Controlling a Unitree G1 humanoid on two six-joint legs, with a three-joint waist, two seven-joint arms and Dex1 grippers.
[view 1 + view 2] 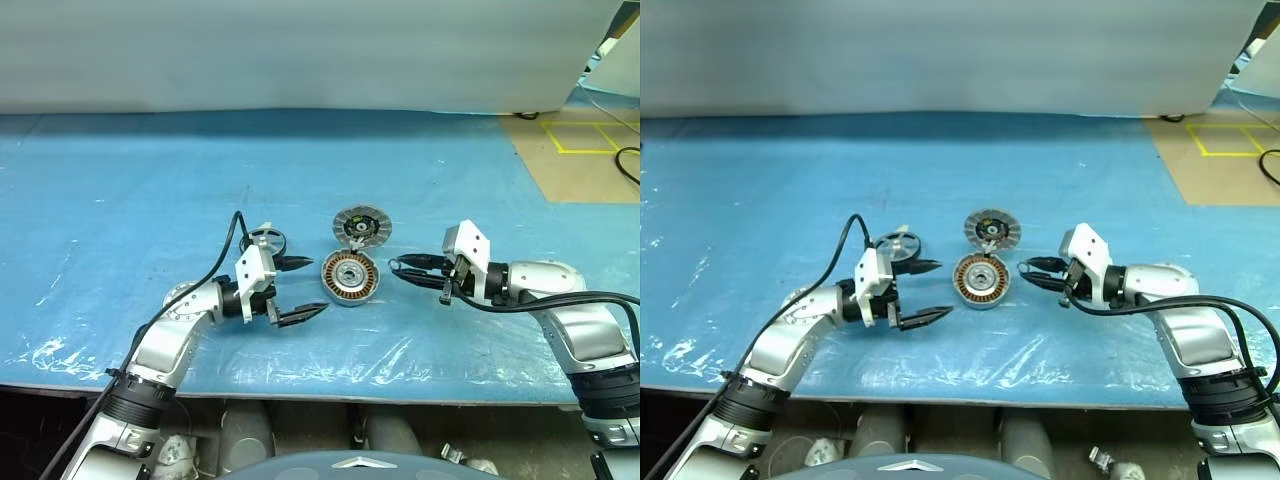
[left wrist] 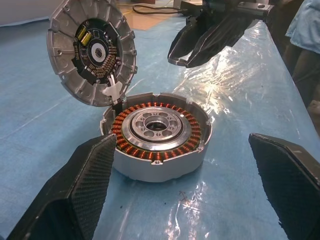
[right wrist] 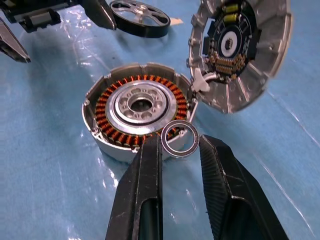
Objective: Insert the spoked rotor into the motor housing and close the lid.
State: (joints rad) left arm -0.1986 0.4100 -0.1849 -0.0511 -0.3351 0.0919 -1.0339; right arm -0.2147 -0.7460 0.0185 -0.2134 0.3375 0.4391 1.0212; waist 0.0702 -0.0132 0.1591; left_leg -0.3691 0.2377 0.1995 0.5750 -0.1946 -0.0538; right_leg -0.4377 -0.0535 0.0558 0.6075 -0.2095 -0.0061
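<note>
The squat round silver motor housing (image 3: 137,109) with its ring of copper windings sits open on the blue tabletop (image 1: 150,190), its ribbed grey lid (image 3: 240,50) tilted up at the hinge. The right end effector (image 3: 181,145) is clenched on a small thin metal ring (image 3: 179,139) just beside the housing rim. The left end effector (image 1: 300,290) is released, its fingers wide apart beside the housing. The dark-rimmed spoked rotor (image 1: 265,240) lies untouched behind it. Judging by this, a ring is being seated first; next it needs centring over the pale hub.

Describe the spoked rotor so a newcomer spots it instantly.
On the blue table cover, look beside the left gripper, across it from the open motor housing. The spoked rotor lies flat there: a dark-rimmed wheel, with no copper windings or ribs.
</note>
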